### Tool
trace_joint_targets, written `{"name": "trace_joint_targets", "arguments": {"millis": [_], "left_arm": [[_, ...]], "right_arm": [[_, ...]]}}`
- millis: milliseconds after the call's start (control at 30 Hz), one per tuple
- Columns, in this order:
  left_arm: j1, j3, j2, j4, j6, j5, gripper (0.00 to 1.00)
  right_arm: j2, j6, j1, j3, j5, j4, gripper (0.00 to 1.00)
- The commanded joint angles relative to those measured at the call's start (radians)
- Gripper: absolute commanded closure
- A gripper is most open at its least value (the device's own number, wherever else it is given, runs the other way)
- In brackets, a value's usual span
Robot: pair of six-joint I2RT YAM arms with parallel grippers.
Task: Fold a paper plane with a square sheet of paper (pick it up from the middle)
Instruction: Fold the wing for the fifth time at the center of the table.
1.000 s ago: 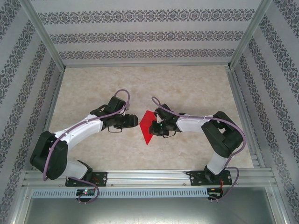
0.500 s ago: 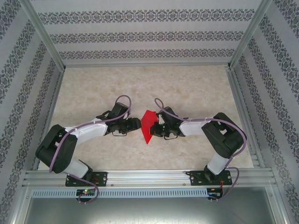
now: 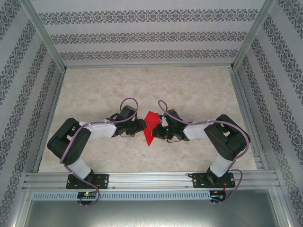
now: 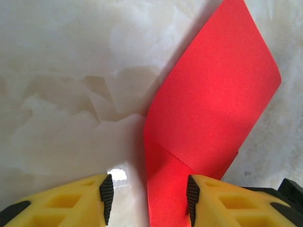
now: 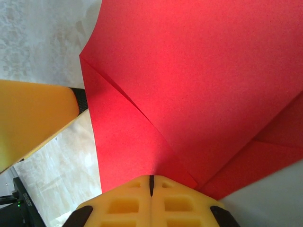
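While you watch from the top external camera, the sheet of paper [image 3: 151, 125] lies on the marbled table [image 3: 189, 90] near its middle, partly folded, with a point aimed at the near edge. The left gripper [image 3: 141, 126] meets its left edge and the right gripper [image 3: 160, 131] meets its right edge, so the red shape sits between the two.

At the left wrist you see the left gripper [image 4: 147, 196] with its jaws apart. Bare table [image 4: 71, 71] shows between the yellow fingers [image 4: 90, 201]. A lower strip of the sheet of paper [image 4: 213, 94] runs in between the pads, close against the right-hand one. Beyond it a broad flap lifts off the table and throws a shadow.

At the right wrist you see the right gripper [image 5: 151, 185] with its fingers pressed together along a thin seam. The sheet of paper [image 5: 199, 71] runs straight into that seam, pinched there, with a diagonal crease across it. The left gripper's yellow finger [image 5: 33, 113] shows just beside the paper's left edge.
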State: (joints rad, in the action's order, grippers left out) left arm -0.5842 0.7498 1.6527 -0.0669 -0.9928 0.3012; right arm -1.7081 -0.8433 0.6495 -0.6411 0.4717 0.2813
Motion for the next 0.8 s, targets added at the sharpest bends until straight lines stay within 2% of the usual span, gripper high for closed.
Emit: {"name": "trace_joint_targets", "arguments": {"millis": [0,600,700,767], "left_arm": [[-0.017,0.026,0.034,-0.088,-0.039,-0.013,0.54],[-0.015,0.102,0.068,-0.060,0.009,-0.001,0.62],[-0.017,0.101,0.063,-0.044,0.016,-0.007,0.65],[-0.017,0.100,0.061,-0.037,0.023,-0.004,0.71]], "right_arm": [[-0.026,-0.007,-0.011,0.038,-0.023,-0.053,1.00],[-0.041,-0.006,-0.034,0.060,0.000,-0.025,1.00],[-0.038,-0.004,-0.035,0.058,0.001,-0.029,1.00],[-0.037,-0.005,-0.036,0.060,0.002,-0.027,1.00]]}}
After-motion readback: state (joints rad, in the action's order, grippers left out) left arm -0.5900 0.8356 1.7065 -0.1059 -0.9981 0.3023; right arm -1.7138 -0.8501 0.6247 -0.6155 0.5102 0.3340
